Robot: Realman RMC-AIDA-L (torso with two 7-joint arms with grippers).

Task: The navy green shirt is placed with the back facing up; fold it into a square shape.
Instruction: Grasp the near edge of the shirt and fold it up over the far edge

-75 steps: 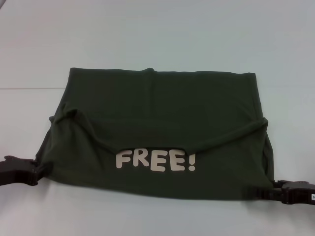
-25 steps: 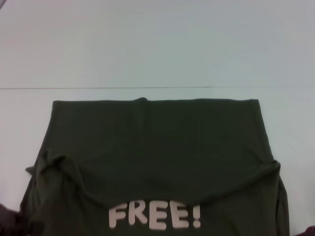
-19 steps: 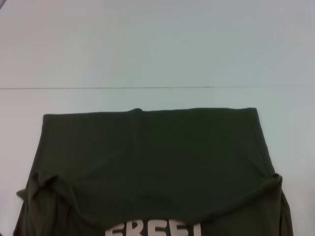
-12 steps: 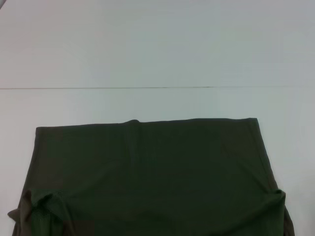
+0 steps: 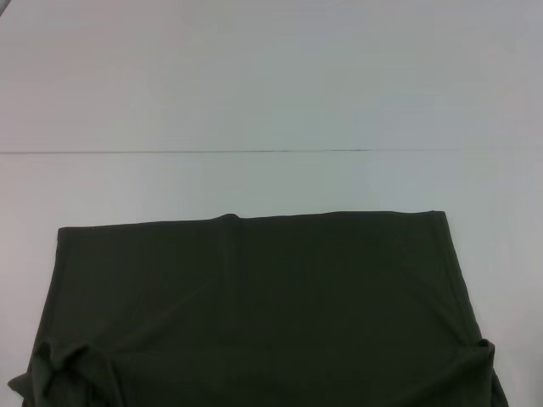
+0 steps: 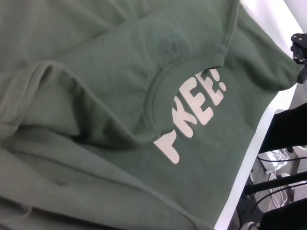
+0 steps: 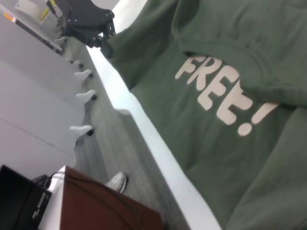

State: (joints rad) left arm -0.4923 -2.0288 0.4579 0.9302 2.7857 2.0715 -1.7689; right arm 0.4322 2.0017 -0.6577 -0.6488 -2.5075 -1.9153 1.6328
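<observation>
Green shirt (image 5: pixel 263 314) on white table (image 5: pixel 271 85), FREE! print (image 6: pixel 192 115) up, left gripper (image 7: pixel 98 33) and right gripper (image 6: pixel 301 48) at its corners, both jaws closed on it

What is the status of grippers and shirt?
Left gripper at one near corner of dark olive-green soft T-shirt, right gripper at the other. Its white FREE! print faces up by the white table's edge. Nothing in the way.

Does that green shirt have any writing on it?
Yes, the green shirt shows white letters reading "FREE!" just below its collar.
</observation>
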